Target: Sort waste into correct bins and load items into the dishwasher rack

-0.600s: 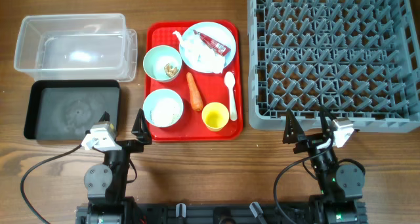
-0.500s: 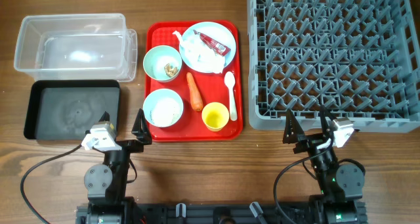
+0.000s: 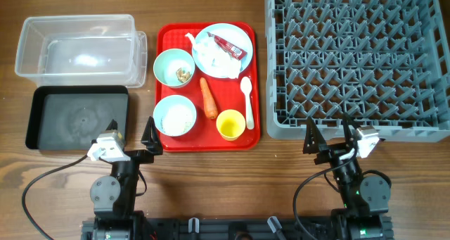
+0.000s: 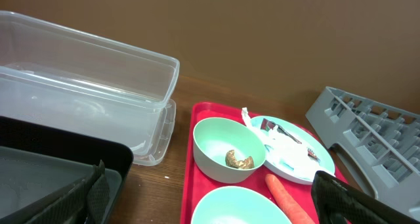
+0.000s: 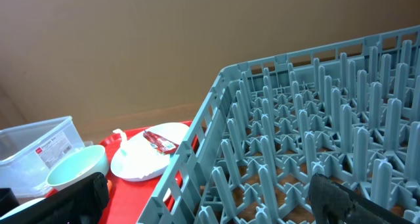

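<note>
Both grippers have their jaws apart at the near edge of the counter (image 3: 232,177): the left gripper (image 3: 131,136) at the right edge of the black tray, the right gripper (image 3: 329,138) by the rack (image 3: 351,57). All waste and dishes lie on the red tray; the tub (image 3: 77,20) and black tray (image 3: 42,120) hold nothing I can see. The carrot (image 3: 208,98) seems a sound start: come straight down with the jaws across its width, clear of the rice bowl (image 3: 174,116) and spoon (image 3: 247,99). The tissue (image 3: 211,57) blends into the plate (image 3: 242,36), so its edges are hard to judge
</note>
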{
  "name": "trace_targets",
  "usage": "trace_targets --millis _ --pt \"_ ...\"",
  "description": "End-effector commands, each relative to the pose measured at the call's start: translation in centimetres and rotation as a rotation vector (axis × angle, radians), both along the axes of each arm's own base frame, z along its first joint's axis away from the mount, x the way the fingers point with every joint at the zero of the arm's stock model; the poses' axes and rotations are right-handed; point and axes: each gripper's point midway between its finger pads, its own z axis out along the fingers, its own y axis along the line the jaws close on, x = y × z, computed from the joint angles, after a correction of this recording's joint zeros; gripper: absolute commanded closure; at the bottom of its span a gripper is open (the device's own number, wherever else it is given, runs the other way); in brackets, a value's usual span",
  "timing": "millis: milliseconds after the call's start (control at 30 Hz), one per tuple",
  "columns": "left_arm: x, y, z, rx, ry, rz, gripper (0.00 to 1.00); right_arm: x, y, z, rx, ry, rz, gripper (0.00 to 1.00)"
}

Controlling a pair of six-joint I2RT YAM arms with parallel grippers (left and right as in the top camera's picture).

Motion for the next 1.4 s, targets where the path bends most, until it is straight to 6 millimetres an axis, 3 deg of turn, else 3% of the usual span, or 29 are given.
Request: trace_targets --millis 0,400,567,633,767,933,1000,1133,1200,1267,1367 --pt "0.0 0.0 -0.2 0.02 0.001 -0.003 0.0 0.0 -0.2 0.2 0.007 -0.007 -0.01 0.0" --pt "0.0 0.0 0.1 0.019 -0.012 -0.003 0.0 0.0 0.0 0.2 0.016 -0.005 -0.001 0.0" --pt "-0.9 -3.3 6.8 0.003 -0.25 -0.196 0.0 0.0 -0.3 0.2 0.137 0.02 -0.017 0.0" --pt "-1.2 -3.5 7.8 0.001 -0.219 -0.211 0.0 0.0 -0.6 1.7 0.217 -0.028 -0.027 0.0" --pt "-0.4 -3.4 9.4 -0.007 -0.058 -0.2 0.0 -1.4 -1.0 9.0 0.308 -0.287 -0.004 0.0" --pt "3.0 -3.9 13.8 0.0 0.091 -0.236 0.0 -3.6 -1.1 16.0 0.234 -0.405 -0.003 0.0" --pt "6.4 -4.3 16.5 0.006 0.231 -0.258 0.0 -3.9 -0.8 19.4 0.126 -0.39 -0.012 0.01" --pt "11.6 -7.1 20.1 0.177 0.345 -0.344 0.0 -3.1 0.6 24.3 0.017 -0.301 0.049 0.0" --pt "14.5 -8.3 20.3 0.217 0.433 -0.328 0.0 -1.3 1.0 25.6 0.01 -0.183 0.064 0.0" --pt "16.8 -10.6 19.3 0.232 0.541 -0.374 0.0 0.9 1.1 25.1 -0.004 -0.017 0.063 0.0" --pt "19.2 -13.9 14.5 0.228 0.734 -0.418 0.0 3.7 1.3 22.3 -0.116 0.249 0.078 0.0"
